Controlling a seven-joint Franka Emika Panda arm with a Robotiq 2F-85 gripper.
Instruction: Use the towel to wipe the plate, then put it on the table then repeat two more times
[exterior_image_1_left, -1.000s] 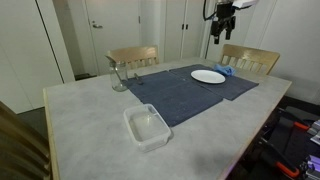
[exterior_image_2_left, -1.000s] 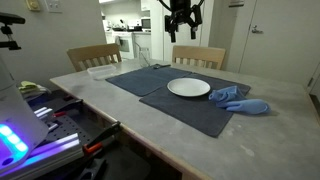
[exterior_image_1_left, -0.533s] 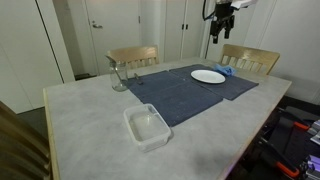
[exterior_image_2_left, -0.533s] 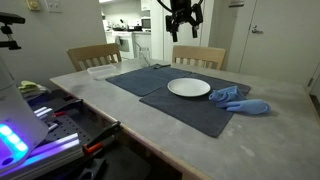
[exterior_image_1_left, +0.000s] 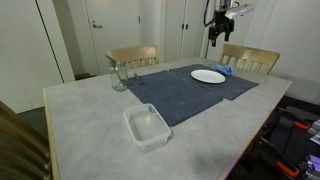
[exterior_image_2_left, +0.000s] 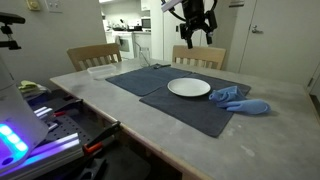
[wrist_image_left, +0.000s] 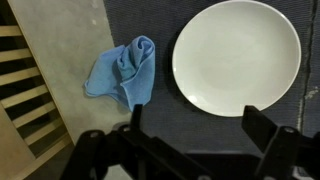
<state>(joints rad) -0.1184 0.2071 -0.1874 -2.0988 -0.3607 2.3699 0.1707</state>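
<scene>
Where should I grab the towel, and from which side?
Probably best to take the towel at its raised, bunched ridge nearest the plate, coming straight down from above with the jaws across the ridge. Its outer edges lie thin and flat, and nothing covers it.

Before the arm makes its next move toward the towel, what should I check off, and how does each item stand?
1. Gripper open and empty: ok; the jaws stand wide with nothing between them.
2. Towel free to grasp: ok; it lies crumpled beside the plate, apart from it, with nothing on it.
3. Plate seated: ok; it lies flat on the dark-blue mat.
4. Gripper lined up over towel: not ok; it hangs high above the table, and in the wrist view it sits nearer the plate.
5. Descent path free: ok, as far as both exterior views show.
6. Dirt on plate: cannot tell; none shows.
</scene>
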